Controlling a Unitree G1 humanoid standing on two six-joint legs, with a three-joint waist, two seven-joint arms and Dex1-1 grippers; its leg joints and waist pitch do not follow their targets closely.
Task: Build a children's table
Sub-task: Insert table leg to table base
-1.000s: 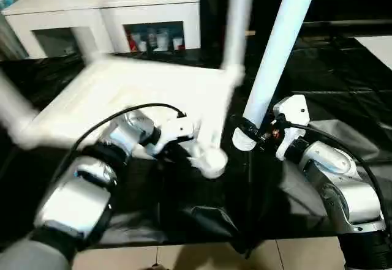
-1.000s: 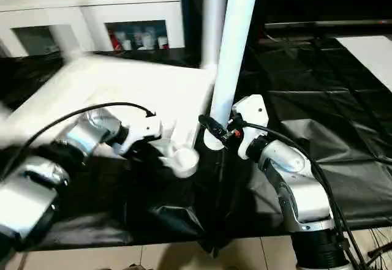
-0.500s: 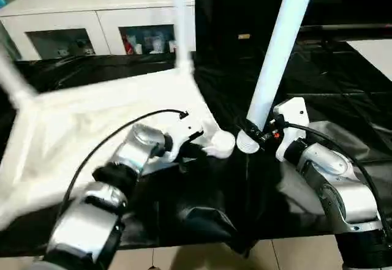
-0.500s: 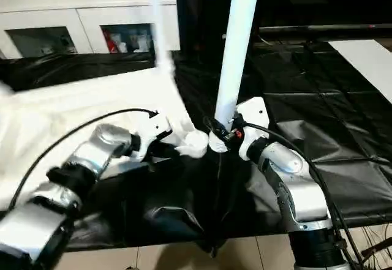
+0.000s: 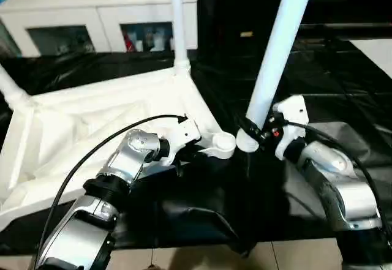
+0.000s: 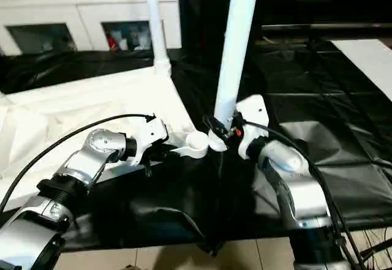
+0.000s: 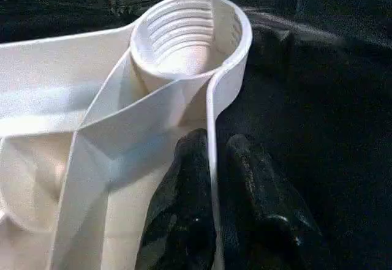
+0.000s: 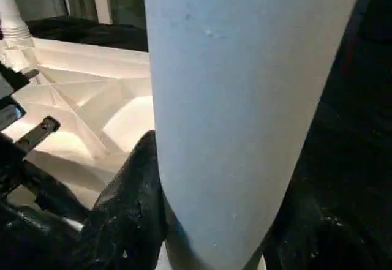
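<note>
Beside the empty corner socket (image 5: 224,142), leg (image 5: 274,62) in right pincer (image 5: 250,130).

Looks like a room in a home or a mocked-up living space: there's a white cabinet (image 5: 110,13) with glass doors and little bottles (image 5: 150,38) inside along the back, pale floor tiles (image 6: 257,255) at the front, and black plastic sheeting (image 6: 318,98) spread over the surface.
</note>
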